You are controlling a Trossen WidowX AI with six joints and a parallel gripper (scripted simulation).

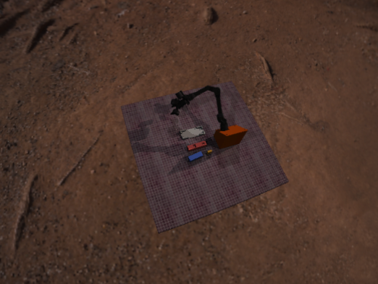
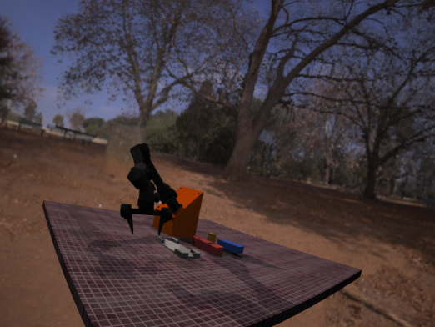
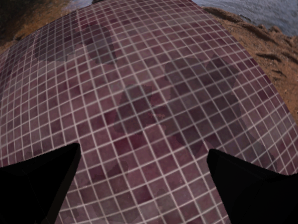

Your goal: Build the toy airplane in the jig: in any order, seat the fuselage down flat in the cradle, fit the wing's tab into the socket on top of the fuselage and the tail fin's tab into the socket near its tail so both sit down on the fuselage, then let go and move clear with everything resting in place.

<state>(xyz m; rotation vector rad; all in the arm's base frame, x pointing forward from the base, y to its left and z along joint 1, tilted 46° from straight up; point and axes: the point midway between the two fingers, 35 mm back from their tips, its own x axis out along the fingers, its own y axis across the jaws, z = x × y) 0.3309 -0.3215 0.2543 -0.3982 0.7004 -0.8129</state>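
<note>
The pale grey jig [image 1: 192,133] [image 2: 174,247] lies on the table with nothing seated in its cradle. The red fuselage [image 1: 198,145] [image 2: 208,246] lies beside it, with dark sockets on its top. The blue wing [image 1: 195,156] [image 2: 230,246] lies on the far side of the fuselage from the jig. The small yellow tail fin [image 1: 209,152] [image 2: 212,237] is near the wing's end, on the robot base's side. My gripper [image 1: 174,107] [image 2: 146,233] [image 3: 145,154] is open and empty, fingers pointing down, above the table to the side of the jig away from the fuselage. The wrist view shows no part.
The orange robot base [image 1: 230,138] [image 2: 187,213] stands close to the jig and the parts. The table top [image 1: 217,188] [image 2: 125,288] [image 3: 135,172] has a white grid. Its edges show in all three views, with bare ground beyond. Arm shadows fall across it.
</note>
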